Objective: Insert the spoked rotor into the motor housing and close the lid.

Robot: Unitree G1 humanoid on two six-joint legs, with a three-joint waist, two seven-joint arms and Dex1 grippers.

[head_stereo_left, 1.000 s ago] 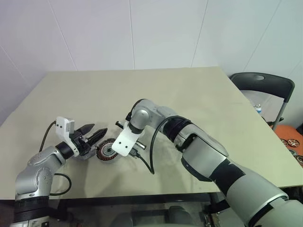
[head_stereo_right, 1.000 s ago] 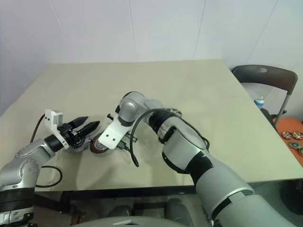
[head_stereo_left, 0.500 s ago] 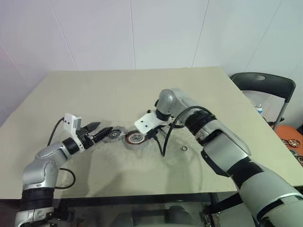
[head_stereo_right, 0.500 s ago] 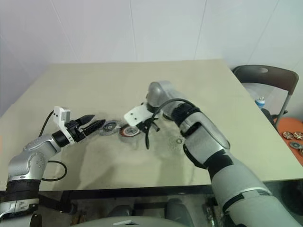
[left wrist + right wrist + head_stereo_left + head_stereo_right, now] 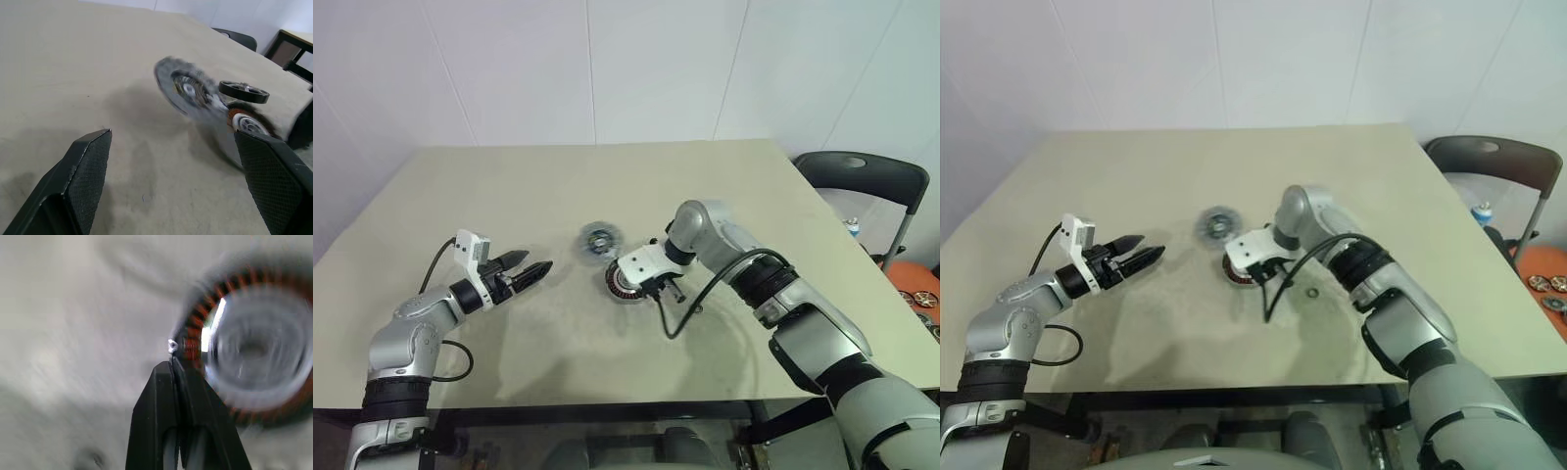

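The motor housing (image 5: 623,282), with copper windings around a silver centre, is held tilted, up off the table. My right gripper (image 5: 173,360) points down at it, shut, tips at the housing's rim (image 5: 195,318) beside a small silver bit, holding it. The spoked rotor (image 5: 243,91) shows level just above the housing (image 5: 243,123). The grey ridged lid (image 5: 600,239) lies a little beyond the housing and looks blurred (image 5: 188,90). My left gripper (image 5: 536,264) stands open and empty, left of the lid and apart from it.
A tiny dark washer ring (image 5: 698,310) lies on the table right of the housing. The right arm's cable loops over the table near it. A black chair (image 5: 862,176) stands off the table's right side, with an orange tray of wheels (image 5: 915,289) below it.
My right gripper moved right and rolled, and the housing went with it. The lid, at my left fingertips half a second ago, now lies farther off to the right.
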